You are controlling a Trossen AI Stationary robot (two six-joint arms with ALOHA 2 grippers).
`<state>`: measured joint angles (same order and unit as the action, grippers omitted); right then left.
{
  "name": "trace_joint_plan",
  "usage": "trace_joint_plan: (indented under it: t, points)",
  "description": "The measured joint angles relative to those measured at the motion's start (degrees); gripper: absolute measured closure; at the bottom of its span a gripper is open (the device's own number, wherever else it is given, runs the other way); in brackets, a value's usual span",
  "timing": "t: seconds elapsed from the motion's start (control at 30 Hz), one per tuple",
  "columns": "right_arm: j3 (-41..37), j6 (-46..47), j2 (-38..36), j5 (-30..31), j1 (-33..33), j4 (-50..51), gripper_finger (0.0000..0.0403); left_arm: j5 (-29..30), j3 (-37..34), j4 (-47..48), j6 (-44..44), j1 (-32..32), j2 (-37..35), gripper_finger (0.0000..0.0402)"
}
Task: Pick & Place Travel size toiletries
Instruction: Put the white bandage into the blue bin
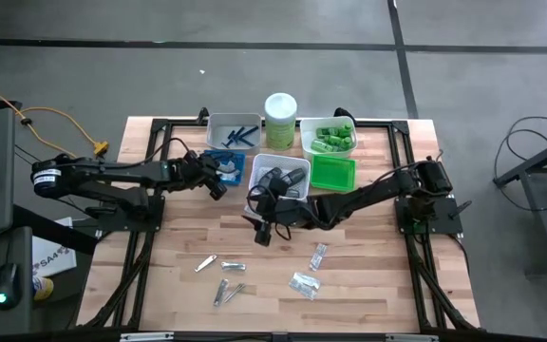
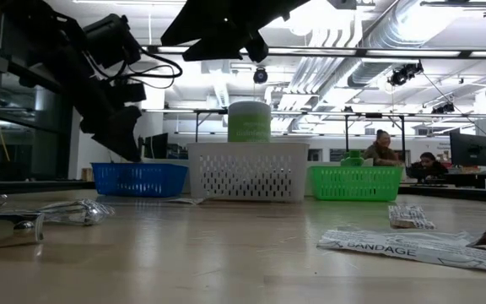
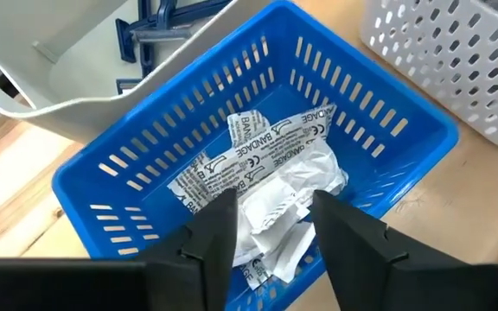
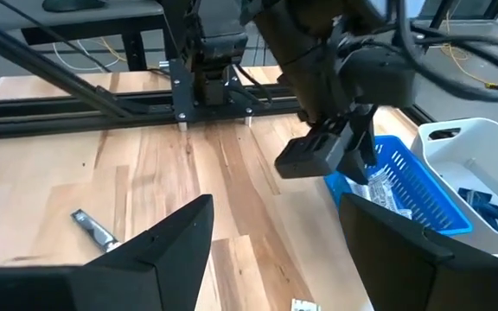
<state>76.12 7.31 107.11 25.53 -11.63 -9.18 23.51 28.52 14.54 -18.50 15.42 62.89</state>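
Observation:
My left gripper (image 1: 218, 179) hangs open just above the blue tray (image 1: 228, 163). In the left wrist view, its fingers (image 3: 275, 229) stand on either side of crumpled clear bandage packets (image 3: 266, 164) that lie on the tray's floor. My right gripper (image 1: 259, 230) is open (image 4: 275, 255) and empty. It is raised over the table in front of the white perforated tray (image 1: 278, 180), which holds dark grey cases. On the table nearer the front lie silver clippers (image 1: 207, 263) (image 1: 226, 290) and two clear packets (image 1: 319, 255) (image 1: 304, 283). One clipper (image 4: 93, 226) also shows in the right wrist view.
Along the far side stand a grey tray with blue razors (image 1: 235, 131), the pale-green canister (image 1: 280, 114), a white tray of green tubes (image 1: 329, 138) and a green tray (image 1: 333, 174). The black frame rails (image 1: 150, 218) run beside the table. People sit in the room beyond (image 2: 382, 148).

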Motion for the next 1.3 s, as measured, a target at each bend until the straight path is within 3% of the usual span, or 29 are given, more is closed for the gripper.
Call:
trace_joint_plan:
  t: [0.23,0.43,0.67,0.93,1.03,1.3]
  points:
    - [0.0,1.87,-0.26,-0.01,-1.85,2.33,0.0158,-2.48,5.24,9.25,-2.69,-0.42,-2.97,0.0248]
    - [0.0,5.47,-3.45,0.0,-3.88,8.0,0.0158,-2.84,5.48,9.39,-5.48,-5.99,-8.51,0.0259]
    - [-0.02,7.58,-4.52,-1.42,-6.46,13.73,0.0158,0.42,5.54,9.99,-9.9,-18.73,-14.11,0.0269]
    - [-0.35,12.77,-4.55,-1.6,-11.36,19.25,0.0158,11.1,5.54,10.66,-16.5,-35.78,-14.24,0.027]
    - [-3.74,13.06,-4.55,-1.69,-13.91,15.28,0.0158,15.03,5.52,10.83,-17.95,-41.06,-13.67,0.027]
    - [-18.52,12.0,-4.73,-2.14,-17.19,-11.49,0.0158,21.05,5.52,8.88,-17.87,-49.81,-10.76,0.027]
